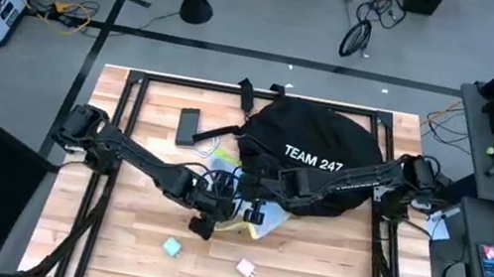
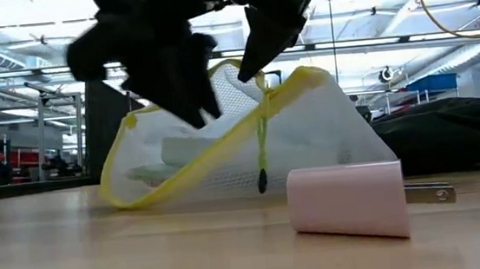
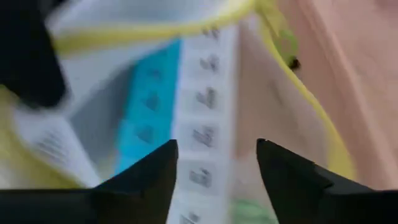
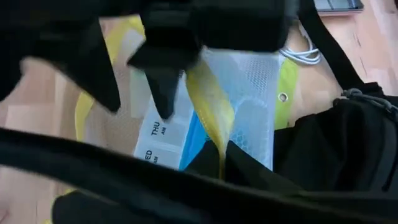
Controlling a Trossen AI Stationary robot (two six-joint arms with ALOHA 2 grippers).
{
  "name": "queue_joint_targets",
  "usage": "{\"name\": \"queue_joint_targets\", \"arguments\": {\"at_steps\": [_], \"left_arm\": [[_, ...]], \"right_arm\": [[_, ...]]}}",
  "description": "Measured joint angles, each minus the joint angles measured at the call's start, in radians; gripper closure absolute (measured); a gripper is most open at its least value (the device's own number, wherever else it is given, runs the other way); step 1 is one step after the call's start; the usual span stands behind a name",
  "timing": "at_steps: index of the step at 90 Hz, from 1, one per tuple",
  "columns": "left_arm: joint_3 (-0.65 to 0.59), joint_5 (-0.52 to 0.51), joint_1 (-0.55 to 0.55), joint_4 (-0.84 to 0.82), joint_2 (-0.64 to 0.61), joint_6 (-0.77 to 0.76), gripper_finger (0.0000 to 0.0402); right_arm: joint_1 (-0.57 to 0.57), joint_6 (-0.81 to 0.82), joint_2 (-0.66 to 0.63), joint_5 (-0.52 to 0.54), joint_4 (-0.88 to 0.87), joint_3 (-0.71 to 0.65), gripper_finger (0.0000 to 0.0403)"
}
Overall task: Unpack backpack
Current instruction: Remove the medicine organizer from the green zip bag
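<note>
Working at a yellow-edged mesh pouch (image 2: 223, 145) in front of the backpack (image 1: 319, 156); right gripper (image 4: 217, 158) pinches its edge; left gripper (image 3: 214, 165) gapes over the pill organiser (image 3: 205, 118) inside; next, I'd guess, reaching in squarely.

one backpack (image 1: 319, 156), one yellow-edged mesh pouch (image 2: 223, 145), one dark phone (image 1: 188, 126), one white charger (image 1: 246, 269), one teal block (image 1: 173, 246), one white cable (image 1: 217, 136).

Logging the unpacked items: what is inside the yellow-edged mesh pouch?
Through the mesh pouch a weekly pill organizer shows, white with a blue row and day labels. Whatever lies beneath it is covered. The right gripper pinches the pouch's yellow edge; the left gripper hangs open above.
</note>
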Motion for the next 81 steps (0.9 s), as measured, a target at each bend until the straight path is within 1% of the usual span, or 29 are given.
{"name": "queue_joint_targets", "arguments": {"at_steps": [11,23,37,47,56,60,65,70,81], "left_arm": [[0.001,-0.007,0.017,0.032,0.029,0.046,0.0169],[0.002,-0.018,0.024,0.046,0.099,0.059,0.0165],[0.002,-0.177,0.021,0.119,0.173,0.087,0.0164],[0.004,-0.250,0.026,0.161,0.219,0.110,0.0164],[0.003,-0.363,0.026,0.213,0.251,0.111,0.0165],[0.002,-0.390,0.028,0.241,0.261,0.113,0.0167],[0.000,-0.406,0.030,0.269,0.263,0.114,0.0178],[0.000,-0.423,0.030,0.287,0.265,0.113,0.0202],[0.001,-0.449,0.032,0.294,0.263,0.119,0.0288]], "right_arm": [[0.000,0.000,0.000,0.002,-0.003,0.000,0.0403],[0.000,-0.014,0.000,0.001,-0.006,-0.001,0.0403],[0.000,-0.032,0.000,0.003,-0.011,-0.001,0.0403],[0.001,-0.035,0.000,-0.001,0.004,-0.001,0.0403],[0.009,-0.035,0.000,0.000,0.024,-0.002,0.0403],[0.012,-0.037,0.001,-0.002,0.026,-0.003,0.0403],[0.012,-0.039,0.001,-0.008,0.030,-0.003,0.0403],[0.012,-0.038,0.001,-0.011,0.032,-0.003,0.0403],[0.008,-0.046,-0.004,-0.014,0.022,0.001,0.0403]]}}
